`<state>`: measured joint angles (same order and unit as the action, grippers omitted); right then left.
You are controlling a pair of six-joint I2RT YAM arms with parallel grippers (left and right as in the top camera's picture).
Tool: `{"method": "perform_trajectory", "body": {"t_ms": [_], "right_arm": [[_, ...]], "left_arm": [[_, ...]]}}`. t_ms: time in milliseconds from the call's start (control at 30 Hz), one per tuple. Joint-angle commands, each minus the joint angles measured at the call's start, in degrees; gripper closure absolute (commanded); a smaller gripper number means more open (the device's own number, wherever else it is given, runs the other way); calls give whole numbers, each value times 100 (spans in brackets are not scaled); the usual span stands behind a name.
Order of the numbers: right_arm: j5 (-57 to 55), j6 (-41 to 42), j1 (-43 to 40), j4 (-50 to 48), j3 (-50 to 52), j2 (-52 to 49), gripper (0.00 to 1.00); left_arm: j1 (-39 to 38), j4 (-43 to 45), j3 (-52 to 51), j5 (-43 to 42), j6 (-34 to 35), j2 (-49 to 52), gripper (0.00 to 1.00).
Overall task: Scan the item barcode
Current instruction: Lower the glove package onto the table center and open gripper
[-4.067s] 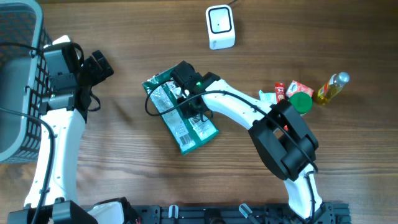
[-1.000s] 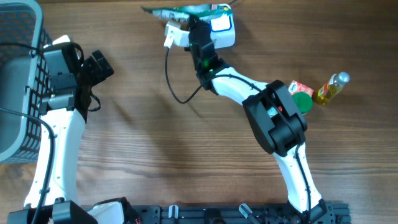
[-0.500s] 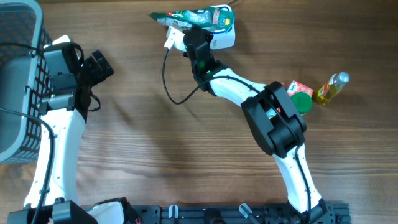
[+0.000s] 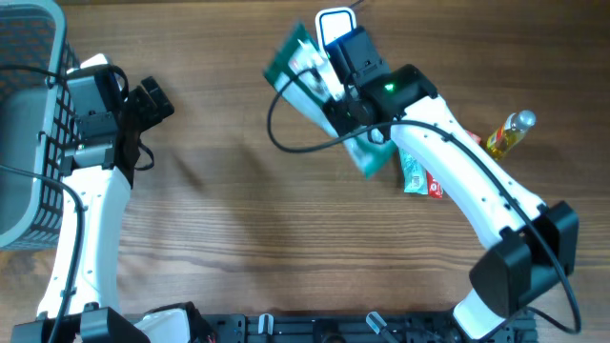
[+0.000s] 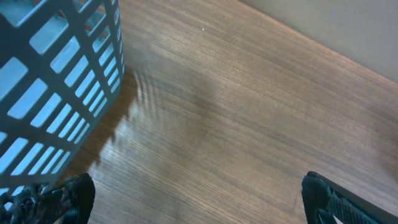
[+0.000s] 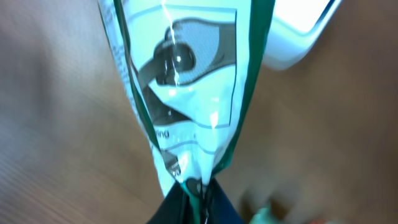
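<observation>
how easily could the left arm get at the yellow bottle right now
Probably not easily. The left gripper hangs open beside the basket at the far left, while the yellow bottle lies at the far right, and the right arm holding the green packet stretches across the space between them.

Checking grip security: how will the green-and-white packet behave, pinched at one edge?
Probably floppy: the packet creases and narrows toward where the right gripper pinches it. Likely slippery, given its glossy glare. Seems light, since one edge pinch carries it.
</observation>
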<state>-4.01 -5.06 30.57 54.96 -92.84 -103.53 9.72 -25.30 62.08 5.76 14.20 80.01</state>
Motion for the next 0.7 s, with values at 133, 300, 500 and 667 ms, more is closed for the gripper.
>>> {"method": "perform_trajectory", "body": {"t_ms": [133, 300, 500, 667], "right_arm": [[601, 1270, -157, 293, 750, -151, 25], [404, 1259, -155, 142, 813, -162, 0], [404, 1257, -155, -791, 813, -162, 0], [404, 1257, -155, -1405, 813, -162, 0]], "left_arm": [[15, 17, 61, 33, -48, -50, 0], [15, 17, 61, 33, -48, -50, 0], [15, 17, 61, 33, -48, -50, 0], [15, 17, 61, 33, -48, -50, 0]]}}
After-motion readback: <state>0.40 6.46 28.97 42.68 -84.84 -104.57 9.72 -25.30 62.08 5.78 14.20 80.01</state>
